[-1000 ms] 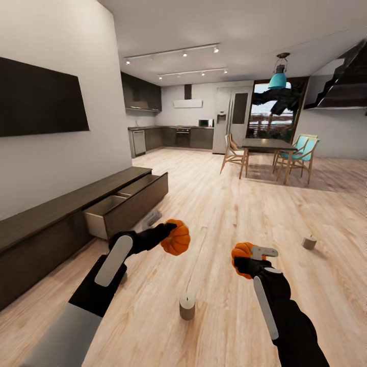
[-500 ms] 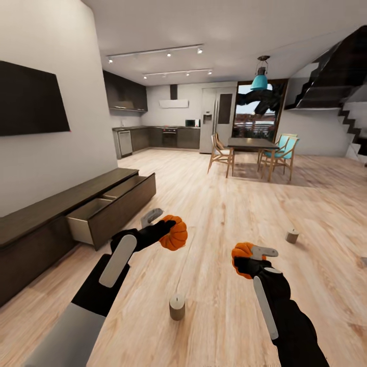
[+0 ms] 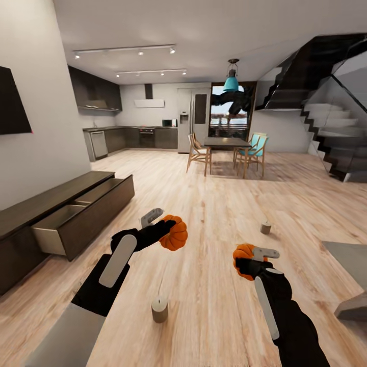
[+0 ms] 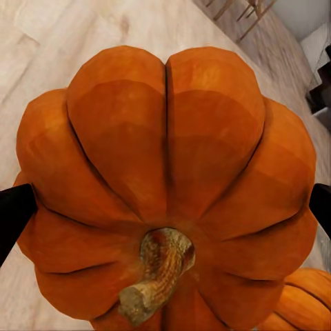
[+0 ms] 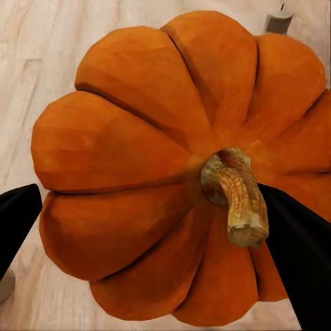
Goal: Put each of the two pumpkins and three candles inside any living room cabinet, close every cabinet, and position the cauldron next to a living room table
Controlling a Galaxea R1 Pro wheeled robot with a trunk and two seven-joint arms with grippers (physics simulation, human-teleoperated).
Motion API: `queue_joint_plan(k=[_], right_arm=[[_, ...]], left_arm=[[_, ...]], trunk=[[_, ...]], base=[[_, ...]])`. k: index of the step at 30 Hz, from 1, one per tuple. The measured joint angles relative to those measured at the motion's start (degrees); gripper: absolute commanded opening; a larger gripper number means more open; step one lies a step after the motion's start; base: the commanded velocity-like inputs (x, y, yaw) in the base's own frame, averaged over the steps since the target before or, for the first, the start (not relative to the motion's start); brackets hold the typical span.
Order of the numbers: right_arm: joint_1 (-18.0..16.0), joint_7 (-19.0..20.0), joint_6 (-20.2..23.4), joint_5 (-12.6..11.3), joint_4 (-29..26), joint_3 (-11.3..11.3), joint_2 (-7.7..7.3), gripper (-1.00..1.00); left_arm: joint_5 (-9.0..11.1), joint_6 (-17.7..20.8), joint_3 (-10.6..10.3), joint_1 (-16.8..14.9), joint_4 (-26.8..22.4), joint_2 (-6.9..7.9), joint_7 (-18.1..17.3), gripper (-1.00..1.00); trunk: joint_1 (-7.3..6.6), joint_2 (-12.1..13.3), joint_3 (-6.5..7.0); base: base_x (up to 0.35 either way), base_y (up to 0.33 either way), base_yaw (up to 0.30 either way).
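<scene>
1. Left pincer (image 3: pixel 162 230) clamped on one pumpkin (image 3: pixel 174 233), held aloft out from the cabinet (image 3: pixel 76 204), on the room side of its open drawer (image 3: pixel 61 224); ribs and stem close up between two dark fingers (image 4: pixel 15 207) in the left wrist view.
2. Right pincer (image 3: pixel 255 257) closed around the second pumpkin (image 3: pixel 243 255), further from the cabinet than the first and well apart from it; stem towards the camera in the right wrist view, a dark finger (image 5: pixel 296 234) on each side.
3. Cabinet drawer pulled out, pale inside showing, seemingly nothing in it; ready to take both pumpkins.
4. One candle (image 3: pixel 159 309) upright on the floor (image 3: pixel 214 204) below the left arm, out from the cabinet front; a second candle (image 3: pixel 265 227) upright much further from the cabinet, beyond the right pincer. Third candle and cauldron not picked out here.
5. Risk: near candle standing in the likely path toward the cabinet; a wheel or low arm could tip it and send it rolling.
6. Risk: round ribbed pumpkins gripped on curved flanks; a sharp turn or jolt could squeeze one out and let it roll away from the cabinet.
7. Risk: a release short of the drawer front would drop a pumpkin on the floor, not inside.
8. Risk: a swing of the left arm into the drawer edge could knock it partly shut.
</scene>
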Motion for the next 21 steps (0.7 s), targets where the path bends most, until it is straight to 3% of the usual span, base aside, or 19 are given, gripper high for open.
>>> queue_joint_plan(k=[9, 17, 21], right_arm=[[0.0, 0.1, -0.1, -0.3, 1.5, -0.2, 0.03, -1.0], [0.0, 0.1, -0.8, -0.1, 1.6, -0.1, 0.03, -1.0], [0.0, 0.2, -0.8, 0.0, 1.7, 0.1, 0.03, -1.0]], left_arm=[[0.0, 0.0, 0.0, 0.0, -0.1, 0.02, 0.0, -1.0], [0.1, -0.1, 0.0, 0.0, -0.2, 0.03, 0.0, -1.0], [0.0, 0.0, 0.1, 0.0, -0.2, 0.07, 0.0, -1.0]], trunk=[[-0.01, 0.0, 0.07], [-0.03, 0.0, 0.23], [-0.03, 0.0, 0.26]], base=[[0.029, -0.044, -0.292], [0.216, -0.248, -0.285], [0.297, -0.083, -0.104]])
